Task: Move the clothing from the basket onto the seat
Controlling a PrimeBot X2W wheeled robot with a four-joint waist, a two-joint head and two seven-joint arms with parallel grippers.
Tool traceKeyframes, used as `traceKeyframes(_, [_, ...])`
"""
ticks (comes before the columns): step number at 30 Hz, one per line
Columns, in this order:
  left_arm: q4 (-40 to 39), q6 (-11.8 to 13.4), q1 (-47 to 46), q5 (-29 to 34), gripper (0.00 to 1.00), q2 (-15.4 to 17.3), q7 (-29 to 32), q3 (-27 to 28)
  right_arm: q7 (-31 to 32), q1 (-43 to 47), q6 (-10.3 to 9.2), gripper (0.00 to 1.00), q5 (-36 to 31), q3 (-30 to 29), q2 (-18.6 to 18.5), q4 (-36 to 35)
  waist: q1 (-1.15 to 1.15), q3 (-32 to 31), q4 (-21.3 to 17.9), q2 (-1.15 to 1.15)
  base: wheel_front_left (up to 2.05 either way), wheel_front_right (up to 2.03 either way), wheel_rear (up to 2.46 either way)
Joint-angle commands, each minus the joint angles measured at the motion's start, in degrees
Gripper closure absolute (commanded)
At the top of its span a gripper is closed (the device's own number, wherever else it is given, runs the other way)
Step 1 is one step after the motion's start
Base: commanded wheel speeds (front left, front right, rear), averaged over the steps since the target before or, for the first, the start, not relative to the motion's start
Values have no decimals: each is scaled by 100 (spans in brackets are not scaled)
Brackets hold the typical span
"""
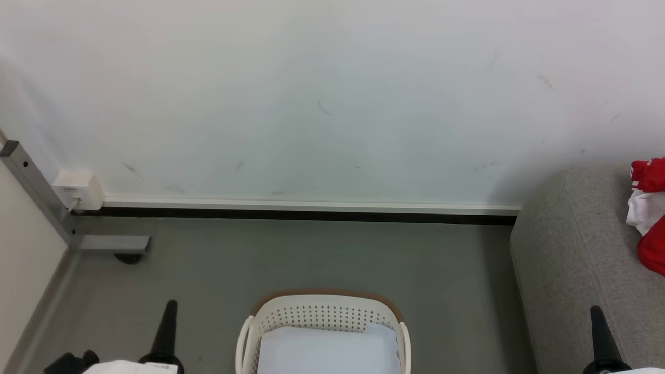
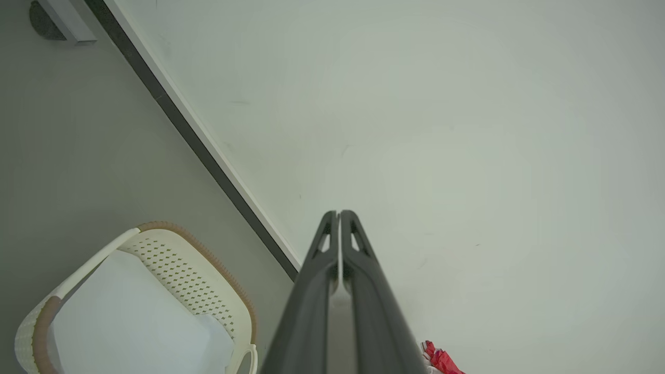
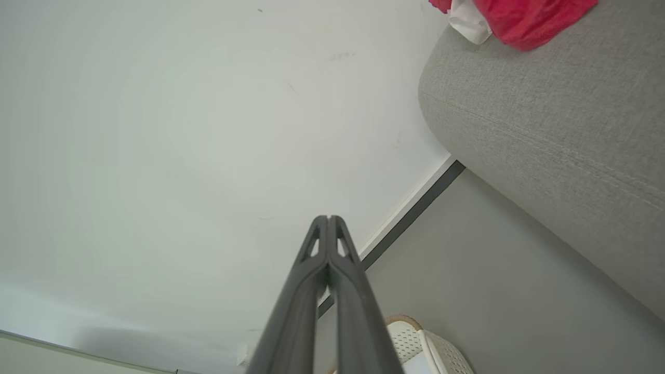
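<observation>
My left gripper (image 2: 338,214) has its fingers pressed together with nothing between them, pointing at the wall (image 2: 467,130). My right gripper (image 3: 328,218) is the same, closed and empty. Between the two, the basket (image 1: 322,314) sits on the floor (image 1: 311,259), with a pale blue-white cloth (image 1: 322,350) lying flat inside and no red that I can see. The clothing (image 1: 652,249) lies bunched on the seat (image 1: 571,249), off to my right and well apart from the basket. I judge the transfer done; as far as I can tell, nothing is left to move.
</observation>
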Motion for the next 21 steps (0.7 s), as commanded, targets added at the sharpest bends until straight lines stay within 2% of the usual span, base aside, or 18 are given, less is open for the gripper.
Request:
traceKeyframes(1, [-71, -31, -136, -206, 100, -4, 58, 42, 44, -153, -9, 100, 202, -19, -74, -73, -1, 5, -1, 0, 0, 0, 0])
traceKeyframes(21, [-144, -52, -196, -1147, 100, -38, 324, 182, 302, -294, -11, 100, 1247, -48, -83, -82, -1, 57, -13, 0, 0, 0, 0])
